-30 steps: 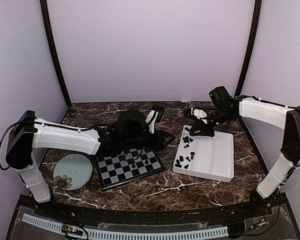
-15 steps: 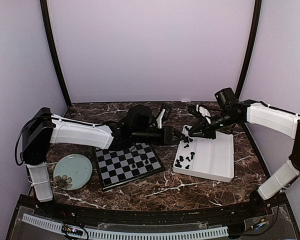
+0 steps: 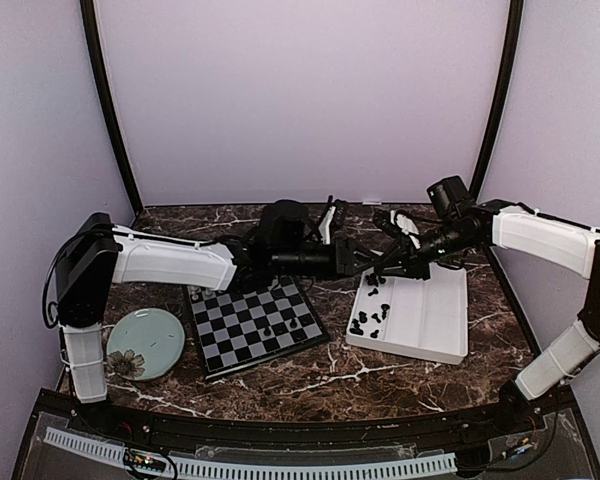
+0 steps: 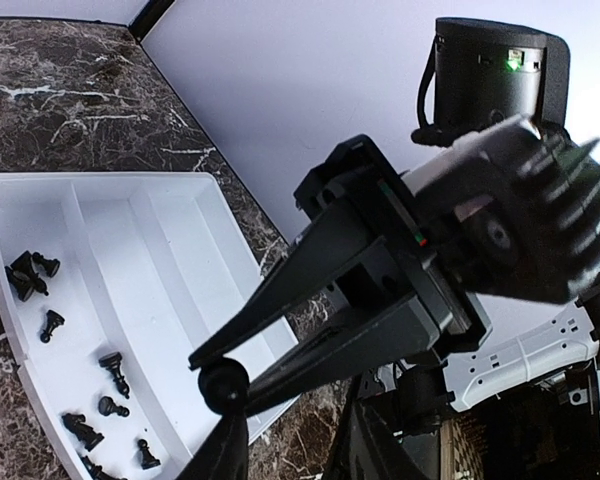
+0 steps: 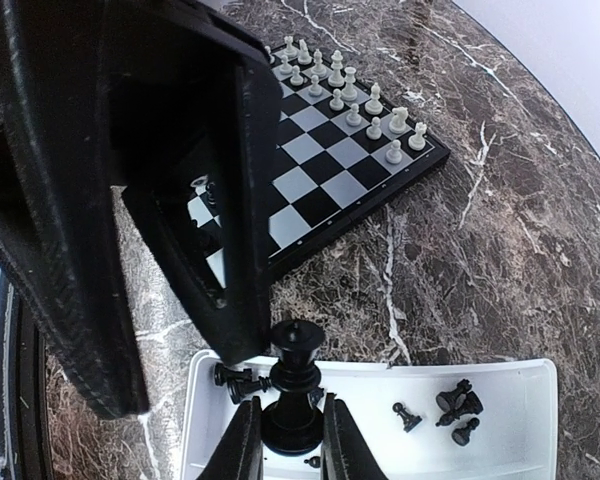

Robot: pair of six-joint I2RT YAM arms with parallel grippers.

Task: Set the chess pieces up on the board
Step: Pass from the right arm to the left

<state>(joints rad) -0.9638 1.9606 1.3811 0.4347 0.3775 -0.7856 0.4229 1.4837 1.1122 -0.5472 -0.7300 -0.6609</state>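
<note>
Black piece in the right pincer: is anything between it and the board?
Yes. The left pincer, jaws open, sits right in front of the black piece held by the right pincer, between it and the board.

left arm [image 3: 175, 262]: white-shelled links with black joints, stretched almost level from the shoulder at the left and reaching rightward.
left wrist [image 3: 282, 235]: bulky black housing in line with the forearm.
left end effector [image 3: 363, 264]: black, two-fingered, jaws apart with nothing between them, tips pointing right.
right arm [image 3: 535, 230]: white-shelled links, elbow raised at the far right, forearm running leftward and slightly up in the picture.
right end effector [image 5: 287, 440]: black, two-fingered, clamped on the base of an upright black chess piece [image 5: 295, 380].
spacing: the two end effectors meet tip to tip, very near; contact cannot be told.
</note>
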